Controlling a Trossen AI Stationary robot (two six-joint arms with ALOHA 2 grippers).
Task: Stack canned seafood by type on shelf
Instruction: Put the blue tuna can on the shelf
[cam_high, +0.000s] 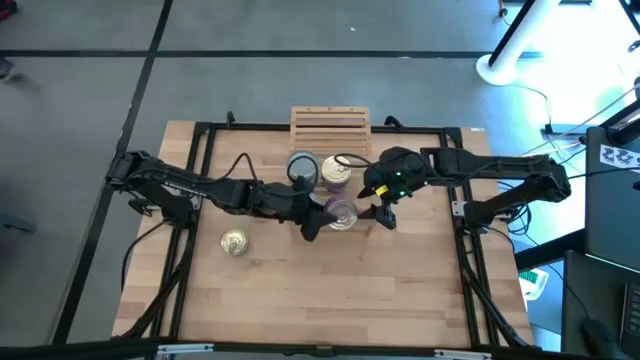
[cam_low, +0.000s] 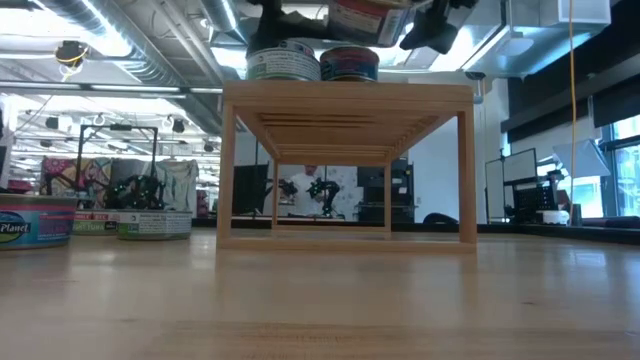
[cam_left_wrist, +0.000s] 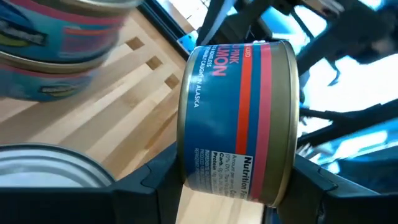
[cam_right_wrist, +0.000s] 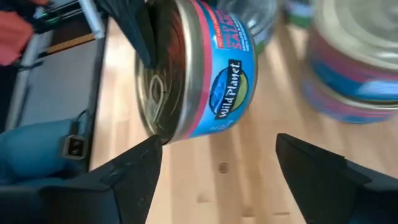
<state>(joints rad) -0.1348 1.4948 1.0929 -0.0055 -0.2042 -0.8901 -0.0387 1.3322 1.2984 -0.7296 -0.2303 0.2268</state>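
Left wrist view: the left gripper (cam_left_wrist: 233, 186) clamps a blue-and-red round salmon tin (cam_left_wrist: 239, 121) with gold rims. The right gripper (cam_right_wrist: 214, 165), just beside it, is spread wide. Two stacks of tins (cam_high: 318, 170) stand near the slatted wooden rack (cam_high: 331, 122); one golden-topped tin (cam_high: 234, 242) lies well left.

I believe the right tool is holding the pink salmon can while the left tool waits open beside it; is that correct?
Not quite: the roles are swapped. The left wrist view shows the left tool holding the pink salmon can, while the right tool waits open beside it.
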